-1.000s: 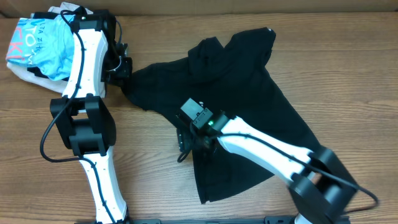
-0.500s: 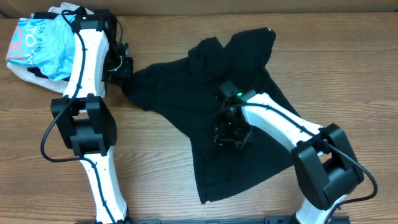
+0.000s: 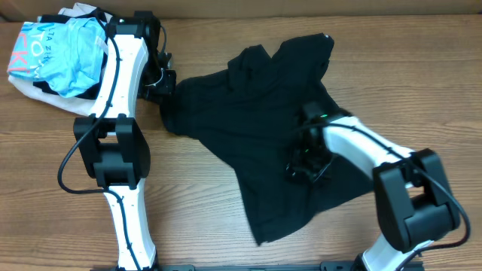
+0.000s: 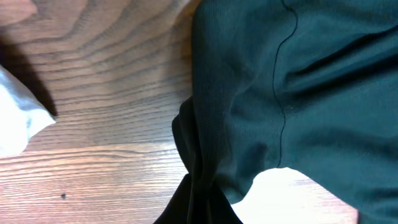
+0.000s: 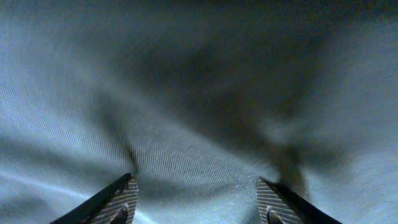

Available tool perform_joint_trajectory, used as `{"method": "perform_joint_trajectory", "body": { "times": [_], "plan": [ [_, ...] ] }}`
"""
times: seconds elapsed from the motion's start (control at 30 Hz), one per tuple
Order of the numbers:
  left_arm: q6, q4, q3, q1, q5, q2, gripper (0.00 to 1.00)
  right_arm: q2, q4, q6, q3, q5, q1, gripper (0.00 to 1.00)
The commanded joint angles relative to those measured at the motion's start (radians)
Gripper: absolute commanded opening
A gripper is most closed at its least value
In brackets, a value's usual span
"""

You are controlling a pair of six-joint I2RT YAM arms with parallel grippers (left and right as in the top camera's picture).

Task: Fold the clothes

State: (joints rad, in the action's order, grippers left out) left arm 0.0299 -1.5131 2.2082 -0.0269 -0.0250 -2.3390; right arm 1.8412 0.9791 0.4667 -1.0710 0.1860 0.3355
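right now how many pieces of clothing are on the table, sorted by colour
black garments: 2
light blue printed garment: 1
white garment, partly under the blue one: 1
total: 4

Light blue printed garment [image 3: 64,56] crumpled at far left corner of wood-grain table [image 3: 188,203]; pink and white lettering on it; cream garment [image 3: 30,89] beneath, edges showing; brown board [image 3: 301,6] along far edge.
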Motion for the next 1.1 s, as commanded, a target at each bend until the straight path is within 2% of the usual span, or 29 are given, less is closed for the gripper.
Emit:
{"method": "perform_joint_trajectory", "body": {
  "times": [0.0, 0.17, 0.27, 0.37, 0.4, 0.43, 0.53, 0.63, 0.8, 1.07],
  "plan": [
    [-0.013, -0.013, 0.019, -0.021, -0.052, 0.0, 0.04, 0.035, -0.109, 0.002, 0.033, -0.173, -0.135, 0.62],
    [-0.089, -0.035, 0.019, -0.063, -0.063, 0.0, 0.04, 0.035, -0.242, -0.003, 0.033, -0.221, -0.281, 0.6],
    [-0.098, -0.05, 0.019, -0.101, -0.122, 0.0, 0.04, 0.035, -0.358, -0.027, 0.026, -0.214, -0.357, 0.59],
    [-0.099, -0.048, 0.019, -0.146, -0.168, 0.0, 0.04, 0.035, -0.383, -0.048, -0.013, -0.143, -0.41, 0.64],
    [-0.103, -0.045, 0.019, -0.16, -0.172, 0.0, 0.04, 0.035, -0.369, -0.069, -0.032, -0.105, -0.422, 0.68],
    [-0.109, -0.04, 0.019, -0.174, -0.171, 0.0, 0.04, 0.035, -0.34, -0.086, -0.06, -0.068, -0.432, 0.78],
    [-0.113, -0.021, 0.019, -0.209, -0.171, 0.0, 0.04, 0.029, -0.193, -0.105, -0.158, -0.034, -0.438, 0.88],
    [-0.124, -0.003, 0.019, -0.224, -0.171, 0.0, 0.04, -0.011, -0.043, -0.108, -0.24, -0.026, -0.434, 0.9],
    [-0.135, 0.0, 0.019, -0.211, -0.162, 0.0, 0.04, -0.159, 0.103, -0.108, -0.251, 0.035, -0.431, 0.9],
    [-0.135, 0.026, 0.019, -0.153, -0.122, 0.0, 0.04, -0.287, 0.235, -0.123, -0.11, -0.02, -0.303, 0.91]
  ]
}}
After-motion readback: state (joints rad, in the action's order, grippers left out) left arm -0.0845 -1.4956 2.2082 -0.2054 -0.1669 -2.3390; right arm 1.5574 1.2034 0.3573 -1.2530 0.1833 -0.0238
